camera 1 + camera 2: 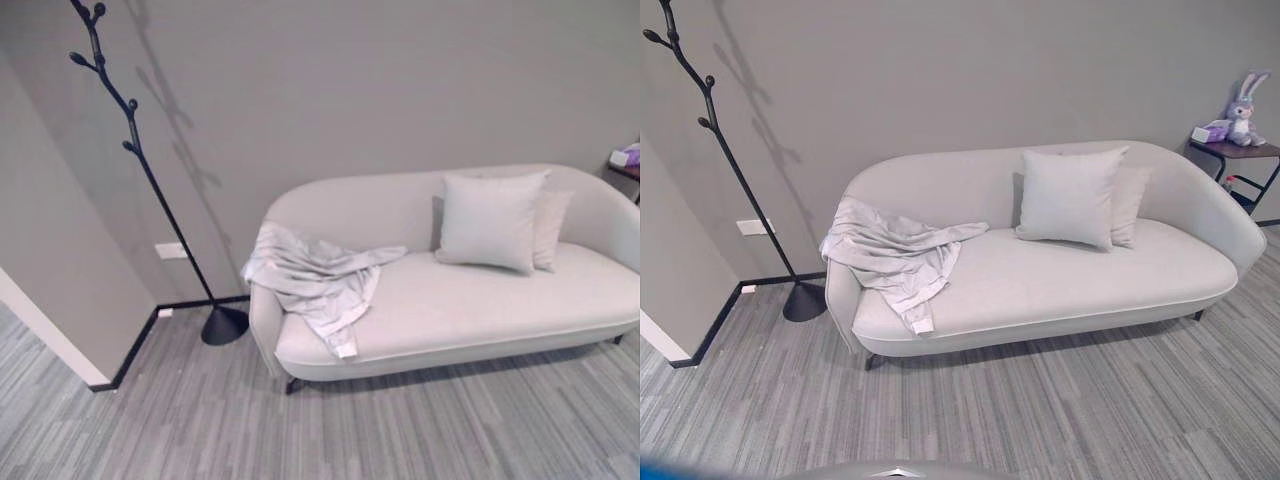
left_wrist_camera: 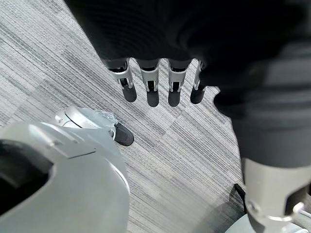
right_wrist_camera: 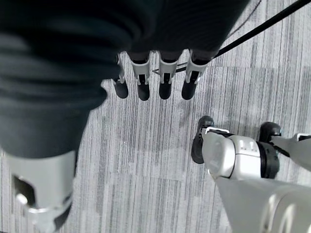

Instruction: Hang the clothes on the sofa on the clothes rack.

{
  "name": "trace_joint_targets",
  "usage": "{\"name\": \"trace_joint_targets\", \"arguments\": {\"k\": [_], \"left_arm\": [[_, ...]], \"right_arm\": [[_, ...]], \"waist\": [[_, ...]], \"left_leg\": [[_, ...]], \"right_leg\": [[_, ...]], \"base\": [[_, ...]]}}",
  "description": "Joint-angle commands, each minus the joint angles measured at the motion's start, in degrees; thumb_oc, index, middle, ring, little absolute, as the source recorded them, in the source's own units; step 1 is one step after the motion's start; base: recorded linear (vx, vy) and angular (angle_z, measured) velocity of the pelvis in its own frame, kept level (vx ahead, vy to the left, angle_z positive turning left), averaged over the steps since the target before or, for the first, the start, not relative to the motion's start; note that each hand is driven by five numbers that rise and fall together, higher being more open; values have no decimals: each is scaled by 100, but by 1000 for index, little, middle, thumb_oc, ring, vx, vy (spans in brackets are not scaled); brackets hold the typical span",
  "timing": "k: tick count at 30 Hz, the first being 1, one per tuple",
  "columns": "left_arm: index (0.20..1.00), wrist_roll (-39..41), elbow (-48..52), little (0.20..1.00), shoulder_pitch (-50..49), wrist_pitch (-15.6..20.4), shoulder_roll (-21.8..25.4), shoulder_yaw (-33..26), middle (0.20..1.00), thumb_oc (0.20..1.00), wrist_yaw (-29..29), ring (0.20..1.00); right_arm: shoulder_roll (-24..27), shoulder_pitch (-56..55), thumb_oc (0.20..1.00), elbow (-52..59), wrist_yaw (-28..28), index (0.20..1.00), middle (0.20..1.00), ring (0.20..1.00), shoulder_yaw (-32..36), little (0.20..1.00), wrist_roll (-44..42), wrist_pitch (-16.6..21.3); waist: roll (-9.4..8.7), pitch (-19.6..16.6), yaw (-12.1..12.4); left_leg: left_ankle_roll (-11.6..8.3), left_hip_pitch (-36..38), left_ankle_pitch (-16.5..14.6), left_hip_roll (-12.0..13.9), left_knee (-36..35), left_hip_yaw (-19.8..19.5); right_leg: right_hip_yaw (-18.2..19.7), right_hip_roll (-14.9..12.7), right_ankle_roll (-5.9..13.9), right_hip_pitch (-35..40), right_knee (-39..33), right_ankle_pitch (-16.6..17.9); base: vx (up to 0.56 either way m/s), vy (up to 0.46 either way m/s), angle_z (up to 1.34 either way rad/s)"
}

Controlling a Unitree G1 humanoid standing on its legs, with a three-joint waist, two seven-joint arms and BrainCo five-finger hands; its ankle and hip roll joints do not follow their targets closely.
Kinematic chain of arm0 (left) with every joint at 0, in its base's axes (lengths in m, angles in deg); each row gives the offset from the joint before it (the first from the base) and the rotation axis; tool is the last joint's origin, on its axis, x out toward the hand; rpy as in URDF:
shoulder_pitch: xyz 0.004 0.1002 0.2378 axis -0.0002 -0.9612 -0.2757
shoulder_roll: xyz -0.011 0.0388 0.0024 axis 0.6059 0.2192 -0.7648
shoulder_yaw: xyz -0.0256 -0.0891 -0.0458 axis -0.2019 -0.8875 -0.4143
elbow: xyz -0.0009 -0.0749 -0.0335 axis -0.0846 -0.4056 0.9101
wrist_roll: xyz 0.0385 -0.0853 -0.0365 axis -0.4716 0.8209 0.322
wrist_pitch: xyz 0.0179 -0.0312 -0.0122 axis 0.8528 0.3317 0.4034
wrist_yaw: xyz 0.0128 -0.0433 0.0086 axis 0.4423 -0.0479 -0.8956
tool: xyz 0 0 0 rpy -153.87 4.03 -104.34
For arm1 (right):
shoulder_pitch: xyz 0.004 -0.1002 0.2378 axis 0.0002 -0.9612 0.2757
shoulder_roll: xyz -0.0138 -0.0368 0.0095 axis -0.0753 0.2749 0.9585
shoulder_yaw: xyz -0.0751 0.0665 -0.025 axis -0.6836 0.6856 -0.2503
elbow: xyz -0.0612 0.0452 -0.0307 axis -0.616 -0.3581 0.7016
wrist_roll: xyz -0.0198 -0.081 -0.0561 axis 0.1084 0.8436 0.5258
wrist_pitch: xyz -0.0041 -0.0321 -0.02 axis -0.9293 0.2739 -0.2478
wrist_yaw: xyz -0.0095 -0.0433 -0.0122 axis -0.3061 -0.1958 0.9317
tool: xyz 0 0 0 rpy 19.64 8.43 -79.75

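Two hands, both idle. Left hand (image 2: 160, 73): fingers (image 2: 152, 90) straight and relaxed, released, holding nothing, hanging above the grey striped carpet (image 2: 194, 145). Right hand (image 3: 155, 68): fingers (image 3: 165, 82) likewise straight and loose, nothing between them and the thumb, carpet beneath.

Clothes (image 1: 315, 275): one pale grey garment, crumpled, draped over the left arm and left end of the sofa (image 1: 480, 300), one sleeve or hem (cannot tell which) trailing down over the seat's front edge. It lies on the sofa, apart from both hands.

Sofa: light cream, curved back, standing against the grey wall (image 1: 380, 90). Two cushions (image 1: 490, 222) lean upright against the backrest toward the right end, the larger in front and partly covering the smaller.

Clothes rack (image 1: 150, 180): black, branch-shaped with knobbed pegs, tilted pole, round base on the carpet just left of the sofa's left arm, near the wall corner. Its pegs are bare.

Right of the sofa: a small dark side table (image 1: 1238, 152) carrying a plush rabbit (image 1: 1243, 105) and a small purple box (image 1: 1210, 132) beside it.

A white wall socket (image 1: 171, 250) sits low on the wall behind the rack's pole.
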Motion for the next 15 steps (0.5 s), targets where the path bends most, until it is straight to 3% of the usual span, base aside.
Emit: {"name": "trace_joint_targets", "arguments": {"k": [1,15], "left_arm": [[1000,-253,-148,1000,293,126,-48,-205,1000,1000,-83,1000],[1000,-790,-32,1000,284,181,-106,276,1000,1000,-233,1000]], "right_arm": [[-123,337,1000,-449,49,1000,1000,1000,99,1000,231,5],[-156,366,1000,-439,221,1000,1000,1000,-199,1000,555,77]], "waist": [[-150,96,18],[-181,142,23]], "left_leg": [[-110,-7,206,-124,-424,-249],[-137,-13,103,-75,-255,-278]], "right_leg": [[306,-112,396,417,-1515,1058],[327,-75,367,435,-1427,982]], "base": [[7,-12,6],[8,-15,2]]}}
